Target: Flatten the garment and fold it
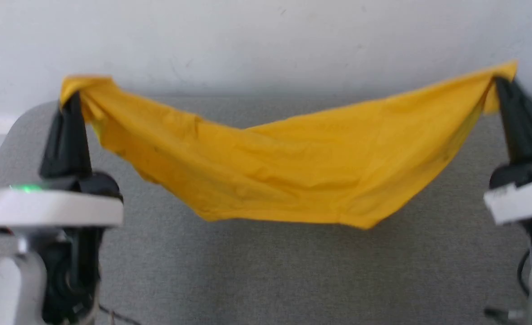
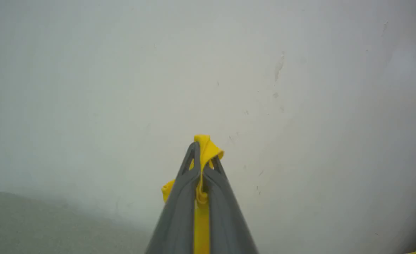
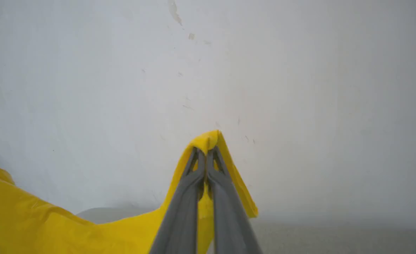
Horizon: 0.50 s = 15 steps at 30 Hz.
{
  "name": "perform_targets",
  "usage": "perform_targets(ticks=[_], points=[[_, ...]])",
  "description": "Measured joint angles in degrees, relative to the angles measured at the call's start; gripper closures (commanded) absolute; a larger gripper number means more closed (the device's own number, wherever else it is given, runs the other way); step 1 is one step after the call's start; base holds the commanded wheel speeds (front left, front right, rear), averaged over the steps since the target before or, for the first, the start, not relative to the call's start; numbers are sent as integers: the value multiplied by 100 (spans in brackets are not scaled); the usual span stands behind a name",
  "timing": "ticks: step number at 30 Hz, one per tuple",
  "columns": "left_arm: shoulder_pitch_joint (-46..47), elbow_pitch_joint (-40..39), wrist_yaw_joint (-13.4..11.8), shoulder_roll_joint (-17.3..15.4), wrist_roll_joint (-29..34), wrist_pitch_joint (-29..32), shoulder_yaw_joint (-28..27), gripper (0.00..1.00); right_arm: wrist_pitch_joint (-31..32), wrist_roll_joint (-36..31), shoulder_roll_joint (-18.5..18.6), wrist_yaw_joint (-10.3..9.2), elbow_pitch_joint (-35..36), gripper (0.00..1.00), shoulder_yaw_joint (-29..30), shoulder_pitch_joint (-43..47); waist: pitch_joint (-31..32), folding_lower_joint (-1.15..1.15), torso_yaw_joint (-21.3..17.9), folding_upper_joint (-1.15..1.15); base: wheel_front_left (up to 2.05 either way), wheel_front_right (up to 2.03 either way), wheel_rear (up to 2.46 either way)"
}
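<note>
My L fingers (image 1: 67, 135) are pinched tight on one bunched corner of the garment (image 1: 293, 180); my R fingers (image 1: 520, 122) are clamped on the opposite corner. The yellow tee hangs btwn them over the grey tabletop (image 1: 266, 275), sagging in the middle w/ creases, plain side toward me. Can't tell if its low edge touches the tabletop. Both sets of tips point toward the white wall (image 1: 266, 36), w/ a bit of cloth poking past each.

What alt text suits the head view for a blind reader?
A plain yellow cloth T-shirt sags like a hammock over a grey felt-like tabletop, its ends pinched by the robot's dark left gripper and right gripper, before a white wall.
</note>
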<state>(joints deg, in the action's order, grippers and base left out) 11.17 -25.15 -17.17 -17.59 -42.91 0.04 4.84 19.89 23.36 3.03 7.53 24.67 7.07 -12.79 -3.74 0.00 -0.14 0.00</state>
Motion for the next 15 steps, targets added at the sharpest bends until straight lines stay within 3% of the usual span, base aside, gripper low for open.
perform_targets(ticks=[11,15], points=[[2505,56,-16,-405,-109,1050,45,100,617,-281,476,1,-107,100,-189,-2527,253,0,-329,0,0,0,0],[3285,200,-166,-495,-210,1468,46,100,948,-211,520,0,-253,100,-163,-3237,184,0,-372,0,0,0,0]])
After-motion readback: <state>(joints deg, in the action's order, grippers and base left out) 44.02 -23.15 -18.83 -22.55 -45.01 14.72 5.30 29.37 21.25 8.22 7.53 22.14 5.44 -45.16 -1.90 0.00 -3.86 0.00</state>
